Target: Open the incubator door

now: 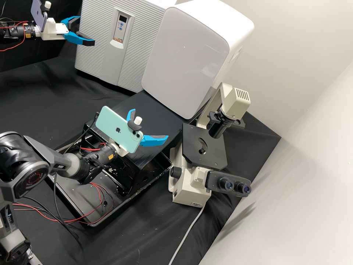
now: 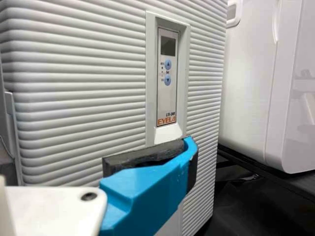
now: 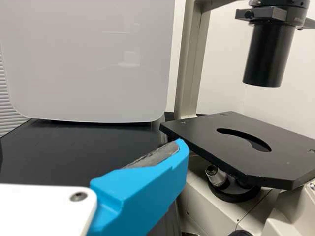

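Observation:
The incubator (image 1: 97,48), a pale cabinet with a ribbed front and an upright control panel, stands at the back left. My left gripper (image 1: 85,30) is open before its left part, the two blue fingers apart with nothing between them. In the left wrist view one finger of the left gripper (image 2: 152,182) is in front of the incubator's ribbed front (image 2: 83,98), just below the control panel (image 2: 168,76); whether it touches cannot be told. My right gripper (image 1: 150,124) stands open and empty left of the microscope; the right wrist view has one finger of the right gripper (image 3: 147,189).
A white rounded cabinet (image 1: 187,55) stands right of the incubator on a black platform (image 3: 64,147). The microscope (image 1: 204,147) with its black stage (image 3: 246,152) is on the right. Below the right arm lies a black tray (image 1: 73,202) with loose red and black wires.

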Available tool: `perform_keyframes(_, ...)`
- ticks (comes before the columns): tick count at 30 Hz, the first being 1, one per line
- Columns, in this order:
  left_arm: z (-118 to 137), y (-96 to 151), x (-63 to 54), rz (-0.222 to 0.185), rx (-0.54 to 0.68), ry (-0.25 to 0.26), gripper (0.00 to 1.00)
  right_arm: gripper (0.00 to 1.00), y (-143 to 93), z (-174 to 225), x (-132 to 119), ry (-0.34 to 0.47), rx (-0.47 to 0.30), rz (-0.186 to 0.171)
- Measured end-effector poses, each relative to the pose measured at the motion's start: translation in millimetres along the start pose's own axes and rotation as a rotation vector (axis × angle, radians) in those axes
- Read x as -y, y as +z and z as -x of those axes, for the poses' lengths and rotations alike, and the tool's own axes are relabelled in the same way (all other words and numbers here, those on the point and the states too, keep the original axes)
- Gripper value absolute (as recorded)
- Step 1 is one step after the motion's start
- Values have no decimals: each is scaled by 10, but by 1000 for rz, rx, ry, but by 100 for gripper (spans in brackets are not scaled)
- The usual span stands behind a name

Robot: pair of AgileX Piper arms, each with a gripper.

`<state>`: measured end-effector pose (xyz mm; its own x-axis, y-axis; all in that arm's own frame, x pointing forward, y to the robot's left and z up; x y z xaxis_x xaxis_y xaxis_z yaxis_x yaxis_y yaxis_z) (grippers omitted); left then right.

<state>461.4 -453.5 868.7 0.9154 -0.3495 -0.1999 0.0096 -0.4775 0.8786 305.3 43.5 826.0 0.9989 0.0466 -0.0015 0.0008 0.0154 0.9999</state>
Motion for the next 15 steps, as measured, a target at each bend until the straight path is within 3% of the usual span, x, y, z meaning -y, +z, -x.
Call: perform_keyframes(15,14,0,31,6,-1,-7,0,100,0,0,0,0,0,0)
